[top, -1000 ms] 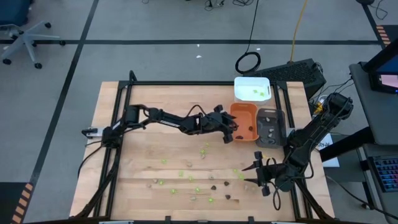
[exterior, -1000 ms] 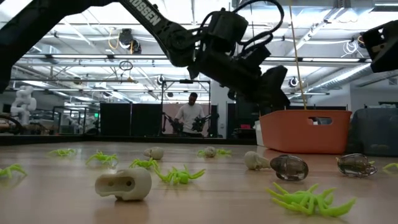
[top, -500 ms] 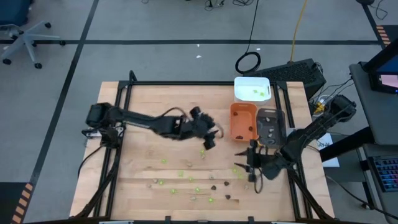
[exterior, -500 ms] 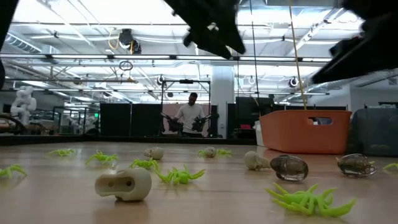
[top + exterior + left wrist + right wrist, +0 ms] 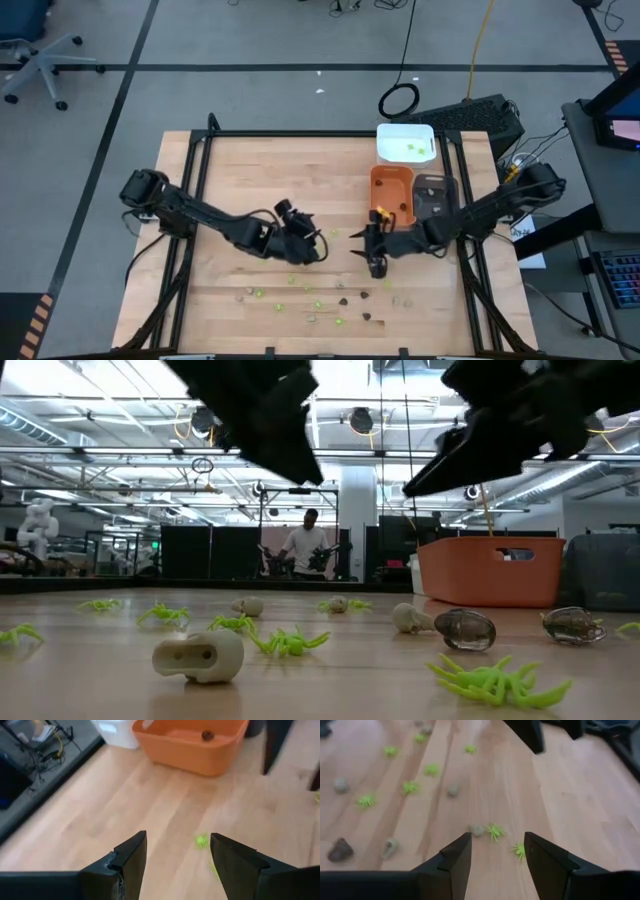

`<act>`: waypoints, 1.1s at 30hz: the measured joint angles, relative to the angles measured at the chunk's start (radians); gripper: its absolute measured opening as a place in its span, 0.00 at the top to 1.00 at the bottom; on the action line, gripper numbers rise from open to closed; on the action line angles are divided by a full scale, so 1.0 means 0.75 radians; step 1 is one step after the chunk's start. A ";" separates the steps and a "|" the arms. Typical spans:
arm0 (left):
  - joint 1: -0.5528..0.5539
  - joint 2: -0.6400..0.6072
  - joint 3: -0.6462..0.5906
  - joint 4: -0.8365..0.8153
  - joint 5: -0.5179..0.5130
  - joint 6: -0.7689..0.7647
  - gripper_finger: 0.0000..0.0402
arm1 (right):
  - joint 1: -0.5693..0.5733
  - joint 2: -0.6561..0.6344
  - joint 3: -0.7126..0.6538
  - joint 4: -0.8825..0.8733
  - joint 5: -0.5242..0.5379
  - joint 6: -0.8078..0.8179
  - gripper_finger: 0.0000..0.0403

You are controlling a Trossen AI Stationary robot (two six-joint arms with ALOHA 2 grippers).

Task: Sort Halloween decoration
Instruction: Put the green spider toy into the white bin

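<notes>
Tiny Halloween pieces lie scattered on the wooden table's near half: lime-green spiders (image 5: 290,280), dark brown pieces (image 5: 343,300) and pale beige skulls (image 5: 200,656). My left gripper (image 5: 310,248) is open and empty above the table's middle, with a green spider (image 5: 201,840) on the wood beyond its fingers. My right gripper (image 5: 362,245) is open and empty just to the right of it, facing it. Two green spiders (image 5: 493,831) and a beige piece (image 5: 477,830) lie on the wood ahead of its fingers.
An orange tray (image 5: 376,190) with two dark pieces inside (image 5: 206,735), a grey tray (image 5: 432,200) and a white tray (image 5: 385,131) holding green pieces stand at the far right. A black frame edges the table. A person stands far back in the room (image 5: 305,548).
My left gripper has gone from beside the orange tray toward the table's left and near edge, to the middle of the table. My right gripper has gone from the near right corner toward the table's left and a little toward the far edge, up to the left gripper.
</notes>
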 joint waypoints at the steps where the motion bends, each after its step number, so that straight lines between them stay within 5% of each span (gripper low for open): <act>1: -0.012 0.000 -0.025 0.002 -0.009 -0.047 0.46 | -0.029 0.022 0.015 0.001 -0.035 -0.019 0.59; 8: -0.094 -0.018 -0.143 -0.003 -0.117 -0.325 0.46 | -0.188 0.156 0.077 -0.027 -0.211 -0.058 0.59; 24: -0.171 -0.015 -0.207 -0.123 -0.196 -0.471 0.46 | -0.364 0.592 0.448 -0.379 -0.326 -0.099 0.59; 33: -0.197 -0.015 -0.208 -0.319 -0.296 -0.659 0.46 | -0.405 0.637 0.468 -0.380 -0.424 -0.095 0.86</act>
